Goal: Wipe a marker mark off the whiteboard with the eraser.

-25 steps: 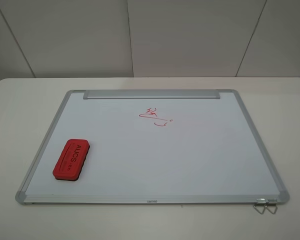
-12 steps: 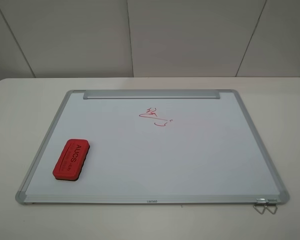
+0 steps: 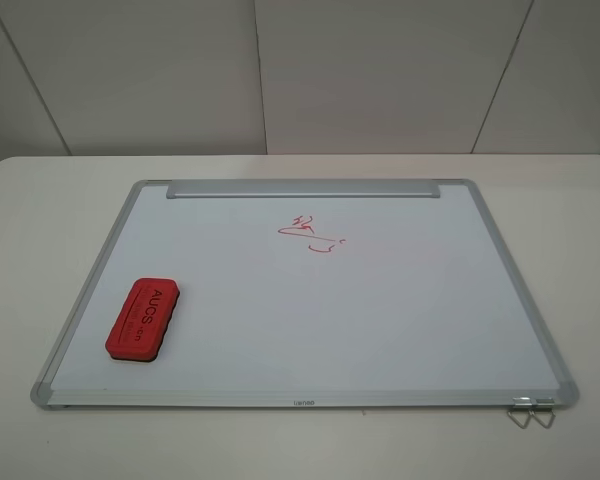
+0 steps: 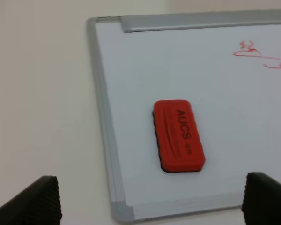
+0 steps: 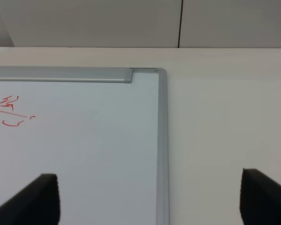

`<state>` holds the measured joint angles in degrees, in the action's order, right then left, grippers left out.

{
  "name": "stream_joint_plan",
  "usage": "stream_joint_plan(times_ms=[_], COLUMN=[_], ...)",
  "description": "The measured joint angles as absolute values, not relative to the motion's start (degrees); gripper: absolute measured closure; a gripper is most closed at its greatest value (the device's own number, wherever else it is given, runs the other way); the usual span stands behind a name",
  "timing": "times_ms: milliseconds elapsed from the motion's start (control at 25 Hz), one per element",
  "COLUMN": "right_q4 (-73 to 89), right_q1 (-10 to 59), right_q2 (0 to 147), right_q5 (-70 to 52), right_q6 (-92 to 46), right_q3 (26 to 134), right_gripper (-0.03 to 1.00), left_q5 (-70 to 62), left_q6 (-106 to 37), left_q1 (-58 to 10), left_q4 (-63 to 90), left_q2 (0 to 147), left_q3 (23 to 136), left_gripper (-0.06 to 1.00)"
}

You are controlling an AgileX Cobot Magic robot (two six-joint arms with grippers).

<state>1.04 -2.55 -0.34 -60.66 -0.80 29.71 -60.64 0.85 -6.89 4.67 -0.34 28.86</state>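
Observation:
The whiteboard (image 3: 380, 310) lies flat on the table, silver-framed. Its only marker mark (image 3: 313, 234) is a thin red squiggle with a curled tail and a tiny tick, up near the far middle. The red eraser (image 3: 144, 318) with black AUCS lettering rests on the board's near left part. In the left wrist view the eraser (image 4: 179, 136) lies ahead of my open left gripper (image 4: 152, 202), untouched, with the mark (image 4: 260, 54) far off. My right gripper (image 5: 151, 199) is open and empty in the air short of the board, with the board's far right corner (image 5: 161, 72) well ahead; the mark (image 5: 11, 112) shows at the side. Neither gripper appears in the high view.
A metal tray strip (image 3: 303, 189) runs along the board's far edge. Small wire clips (image 3: 531, 410) stick out at the near right corner. The white table (image 3: 40, 230) surrounds the board, with grey wall panels behind.

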Motion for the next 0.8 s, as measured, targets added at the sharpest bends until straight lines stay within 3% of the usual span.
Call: stream_joint_plan(times_ms=[200,800], right_q4=[1.0,1.0], right_q1=[-2.6,-2.6], right_q2=[-0.3,-0.3], right_q5=[-60.7,-60.7], right_q6=[-0.8,-0.8], right_q3=[29.7,29.7], right_gripper=[0.27,0.27], left_q5=[-60.6,-60.6], left_q6=[0.9,-0.5], left_q1=[-0.1,0.2], left_q4=[4.7,4.8], left_q2=[-0.3,-0.3], left_q3=[28.9,28.9], left_gripper=[0.17,0.17])
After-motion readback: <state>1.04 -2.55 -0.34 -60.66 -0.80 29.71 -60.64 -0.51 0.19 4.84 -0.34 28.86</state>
